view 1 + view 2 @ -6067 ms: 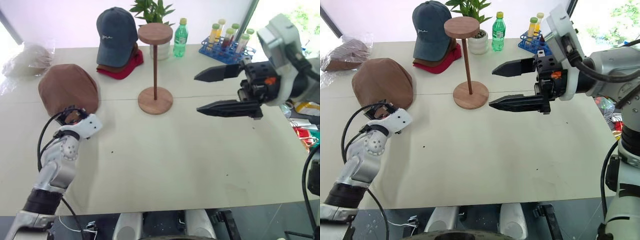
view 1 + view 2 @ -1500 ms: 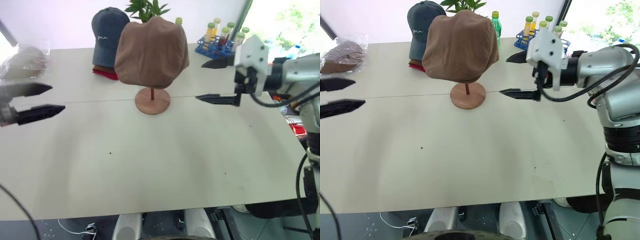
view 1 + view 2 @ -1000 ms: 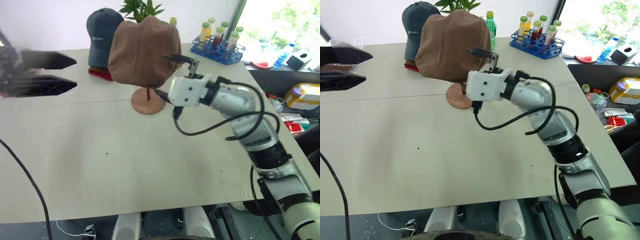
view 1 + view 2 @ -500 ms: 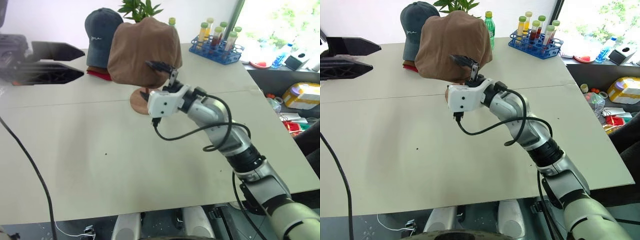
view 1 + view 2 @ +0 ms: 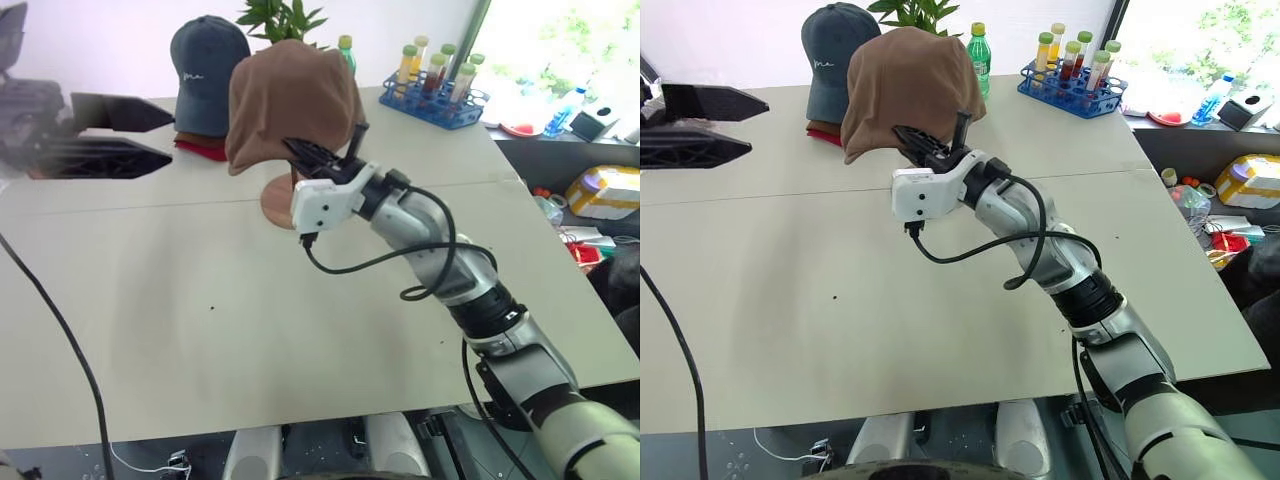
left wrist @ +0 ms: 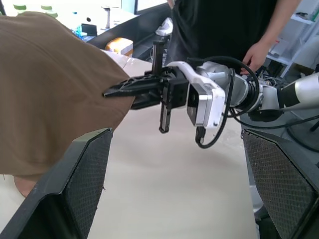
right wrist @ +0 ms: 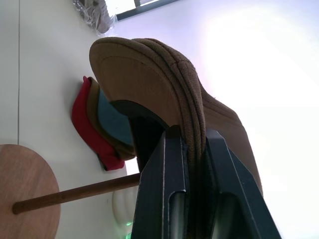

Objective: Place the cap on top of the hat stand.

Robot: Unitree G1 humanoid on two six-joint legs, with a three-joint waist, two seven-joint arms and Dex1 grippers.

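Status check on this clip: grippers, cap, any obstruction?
Right gripper shut on cap edge. Left gripper open, clear. Cap draped over stand. Nothing in the way.

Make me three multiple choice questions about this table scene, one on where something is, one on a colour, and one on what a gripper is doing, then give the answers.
1. Where is the cap?
A. Flat on the table
B. Draped over the hat stand
C. In the tube rack

2. What colour is the rack that holds the tubes?
A. Blue
B. Yellow
C. White

3. What is the right gripper doing?
A. Hanging open above the table
B. Shut on the cap's edge
C. Shut on the green bottle

Answers:
1. B, the brown cap hangs over the hat stand, whose round base shows beneath it.
2. A, the rack is blue.
3. B, in the right wrist view the brown brim is pinched between its two fingers.
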